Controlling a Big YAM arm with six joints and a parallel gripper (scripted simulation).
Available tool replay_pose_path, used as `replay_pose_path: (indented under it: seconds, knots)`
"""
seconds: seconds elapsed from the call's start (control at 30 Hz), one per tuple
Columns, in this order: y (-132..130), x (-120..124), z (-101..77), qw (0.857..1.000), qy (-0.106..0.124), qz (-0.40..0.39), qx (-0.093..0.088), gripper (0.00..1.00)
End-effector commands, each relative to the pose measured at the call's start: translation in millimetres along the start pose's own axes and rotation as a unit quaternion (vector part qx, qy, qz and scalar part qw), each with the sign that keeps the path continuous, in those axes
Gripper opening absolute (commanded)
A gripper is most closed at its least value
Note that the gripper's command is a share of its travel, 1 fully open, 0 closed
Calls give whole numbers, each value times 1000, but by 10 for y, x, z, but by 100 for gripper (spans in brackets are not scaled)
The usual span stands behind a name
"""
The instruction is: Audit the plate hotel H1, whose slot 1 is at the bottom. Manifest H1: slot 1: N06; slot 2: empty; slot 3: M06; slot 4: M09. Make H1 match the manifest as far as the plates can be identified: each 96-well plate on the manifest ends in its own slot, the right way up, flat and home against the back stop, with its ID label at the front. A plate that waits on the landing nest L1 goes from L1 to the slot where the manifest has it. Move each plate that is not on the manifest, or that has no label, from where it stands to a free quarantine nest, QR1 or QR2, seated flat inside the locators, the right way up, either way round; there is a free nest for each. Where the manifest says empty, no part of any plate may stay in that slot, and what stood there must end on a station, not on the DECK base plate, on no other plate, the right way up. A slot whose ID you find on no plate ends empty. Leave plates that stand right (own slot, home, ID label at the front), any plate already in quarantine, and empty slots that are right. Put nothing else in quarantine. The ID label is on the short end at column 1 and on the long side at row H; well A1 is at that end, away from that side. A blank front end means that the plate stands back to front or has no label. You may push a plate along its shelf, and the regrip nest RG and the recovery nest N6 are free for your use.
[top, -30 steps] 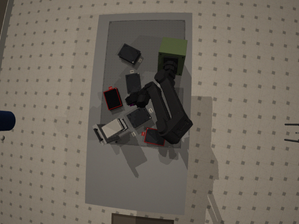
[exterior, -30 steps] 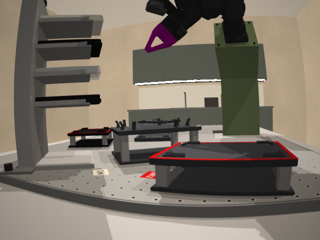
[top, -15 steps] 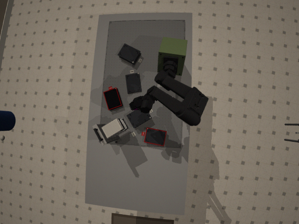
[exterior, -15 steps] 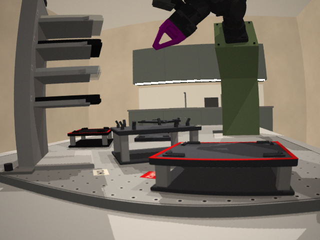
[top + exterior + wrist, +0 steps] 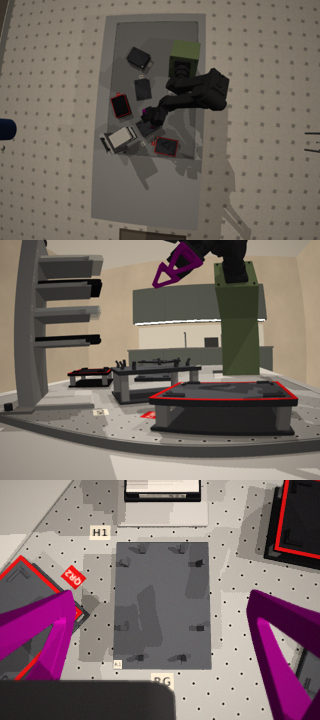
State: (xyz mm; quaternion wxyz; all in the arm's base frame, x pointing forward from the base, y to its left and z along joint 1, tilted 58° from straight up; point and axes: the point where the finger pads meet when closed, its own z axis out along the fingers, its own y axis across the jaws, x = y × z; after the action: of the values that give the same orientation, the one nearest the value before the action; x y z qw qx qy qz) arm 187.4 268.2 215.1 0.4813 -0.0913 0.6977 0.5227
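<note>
Counts from what's visible:
- 1 arm (image 5: 196, 90) on 1 green pedestal (image 5: 185, 50)
- 1 hotel (image 5: 28, 325) near the table's front-left corner, 4 shelves
- 2 dark plates in it, on shelves 1 (image 5: 69, 337) and 3 (image 5: 74, 283); shelves 2 and 4 hold a pale plate each
- 2 red-rimmed nests (image 5: 120, 105) (image 5: 166, 146)
- 3 plain dark nests (image 5: 138, 57) (image 5: 142, 89) (image 5: 162, 605)
- 3 deck tags legible in the wrist view: H1 (image 5: 100, 532), QR2 (image 5: 73, 577), RG (image 5: 162, 681)
</note>
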Motion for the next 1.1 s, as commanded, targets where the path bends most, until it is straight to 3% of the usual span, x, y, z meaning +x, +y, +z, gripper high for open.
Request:
replay_pose_path:
  seconds: [0.0, 0.33, 0.7, 0.77, 0.83, 1.07]
  knots:
    - [42, -228, -65, 1000, -22, -3, -1, 100]
    - [139, -567, -316, 1000, -30, -2, -8, 100]
    - [173, -785, -553, 999, -32, -3, -9, 100]
    - [173, -785, -553, 999, -32, -4, -9, 100]
    - [181, -709, -516, 1000, -17, -1, -12, 100]
    - [175, -746, -520, 1000, -24, -2, -10, 100]
